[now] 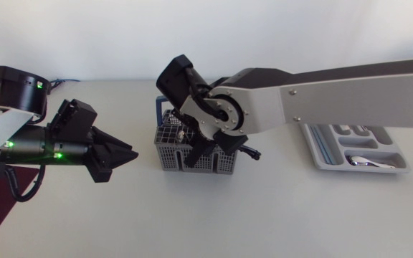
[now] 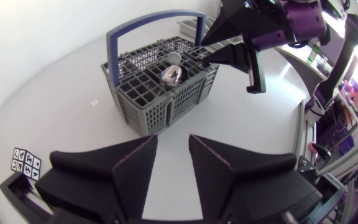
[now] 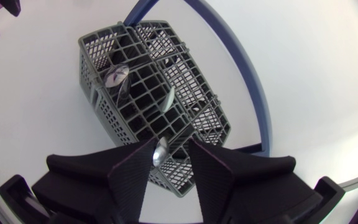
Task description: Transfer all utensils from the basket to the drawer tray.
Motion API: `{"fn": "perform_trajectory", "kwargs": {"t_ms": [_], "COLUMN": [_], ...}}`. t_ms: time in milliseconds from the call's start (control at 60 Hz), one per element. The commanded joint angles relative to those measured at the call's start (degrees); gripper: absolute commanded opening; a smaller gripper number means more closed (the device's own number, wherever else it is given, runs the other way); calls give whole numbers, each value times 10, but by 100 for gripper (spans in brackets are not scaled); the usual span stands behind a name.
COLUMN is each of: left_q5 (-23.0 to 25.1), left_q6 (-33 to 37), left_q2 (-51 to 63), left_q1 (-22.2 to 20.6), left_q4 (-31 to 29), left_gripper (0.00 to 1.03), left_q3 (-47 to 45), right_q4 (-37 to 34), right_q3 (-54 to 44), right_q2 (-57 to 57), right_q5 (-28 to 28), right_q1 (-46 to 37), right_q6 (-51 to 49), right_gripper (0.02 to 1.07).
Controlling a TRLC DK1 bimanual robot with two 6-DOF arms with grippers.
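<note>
Presently, right gripper: released, astride one spoon end.
Spoon axis: upright in basket, frame centre.
Nearer arm: right; left gripper released, far left.
Drawer tray: right of frame.

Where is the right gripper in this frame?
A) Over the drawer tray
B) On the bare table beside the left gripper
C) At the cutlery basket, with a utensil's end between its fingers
C: the right gripper hangs over the grey cutlery basket with a spoon between its open fingers, while the drawer tray lies well off to the side.
</note>
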Motion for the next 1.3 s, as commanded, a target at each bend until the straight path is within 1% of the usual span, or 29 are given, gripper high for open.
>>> {"fn": "perform_trajectory", "kwargs": {"t_ms": [0, 33, 67, 117, 233, 267, 283, 300, 350, 383, 400, 450, 467, 483, 500, 517, 617, 717, 783, 867, 933, 983, 1050, 1133, 1200, 1283], "left_q5": [6, 6, 6, 6, -1, -17, -33, -41, -88, -103, -124, -162, -176, -177, -195, -202, -225, -232, -235, -240, -245, -247, -263, -265, -271, -274], "left_q6": [7, 9, 16, 25, 36, 51, 63, 68, 105, 119, 137, 165, 173, 173, 183, 188, 224, 246, 274, 304, 326, 341, 369, 389, 418, 442], "left_q2": [-10, -13, -16, -22, -32, -27, -25, -24, -15, -11, -5, 11, 16, 17, 24, 28, 54, 79, 97, 122, 139, 156, 186, 203, 214, 227], "left_q1": [-9, -18, -28, -35, -68, -88, -101, -106, -141, -154, -168, -201, -212, -213, -228, -237, -270, -287, -298, -306, -313, -314, -314, -309, -307, -307], "left_q4": [-1, 5, 13, 20, 46, 51, 53, 54, 71, 79, 90, 104, 107, 107, 113, 116, 129, 132, 132, 130, 127, 126, 129, 131, 138, 143], "left_gripper": [39, 39, 39, 40, 40, 44, 47, 49, 59, 61, 64, 69, 71, 71, 72, 72, 72, 72, 72, 72, 72, 72, 72, 72, 71, 68], "left_q3": [-6, -7, -7, -6, 8, 15, 17, 17, 17, 16, 15, 15, 16, 16, 17, 17, 28, 50, 67, 89, 104, 118, 136, 151, 159, 169], "right_q4": [6, 8, 8, 8, 8, 8, 9, 9, 12, 17, 20, 28, 30, 32, 36, 40, 54, 73, 90, 108, 128, 136, 150, 165, 173, 180], "right_q3": [-21, -25, -29, -32, -50, -58, -62, -65, -80, -91, -98, -121, -128, -134, -145, -152, -194, -230, -251, -277, -297, -307, -322, -334, -337, -338], "right_q2": [-29, -40, -51, -65, -104, -114, -121, -124, -139, -149, -156, -174, -179, -185, -191, -195, -222, -246, -258, -270, -275, -275, -277, -279, -275, -266], "right_q5": [6, 3, -1, -9, -38, -43, -47, -49, -58, -63, -67, -80, -81, -83, -87, -89, -126, -171, -203, -259, -282, -291, -303, -307, -317, -328], "right_q1": [-4, -5, -8, -15, -30, -36, -38, -40, -50, -54, -57, -66, -69, -70, -72, -75, -95, -115, -137, -163, -177, -182, -185, -185, -188, -191], "right_q6": [-6, -9, -9, -10, -13, -13, -13, -13, -13, -15, -16, -22, -23, -25, -29, -31, -37, -46, -49, -49, -50, -50, -57, -58, -58, -58], "right_gripper": [47, 48, 51, 53, 53, 56, 58, 58, 58, 58, 58, 60, 60, 60, 60, 60, 60, 60, 60, 60, 60, 60, 60, 63, 63, 63]}}
